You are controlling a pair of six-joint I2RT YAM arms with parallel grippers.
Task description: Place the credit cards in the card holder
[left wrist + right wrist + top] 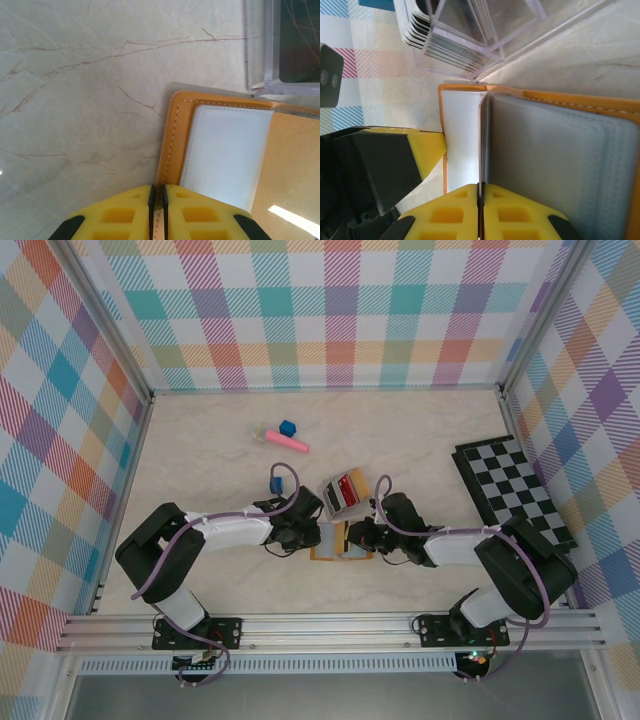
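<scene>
The card holder (pixel 338 542) lies open on the table between my two grippers, orange-brown with a stitched edge (pixel 175 135) and a pale inner pocket (pixel 225 155). My left gripper (pixel 158 192) is shut on its left edge (pixel 312 536). My right gripper (pixel 480 187) is shut on a thin inner leaf of the card holder (pixel 482 145), which stands on edge beside a grey see-through sleeve (pixel 555 150). The credit cards (pixel 345 490), red, black and grey, sit stacked in a clear plastic stand just behind the holder; their edges (pixel 437 42) show through it.
The clear stand's corner (pixel 265 85) touches the holder's far edge. A black-and-white chequered board (pixel 512 490) lies at the right. A pink marker (pixel 287 442) and a blue cube (pixel 288 427) lie further back. The left gripper's finger (pixel 422 145) is close to my right gripper.
</scene>
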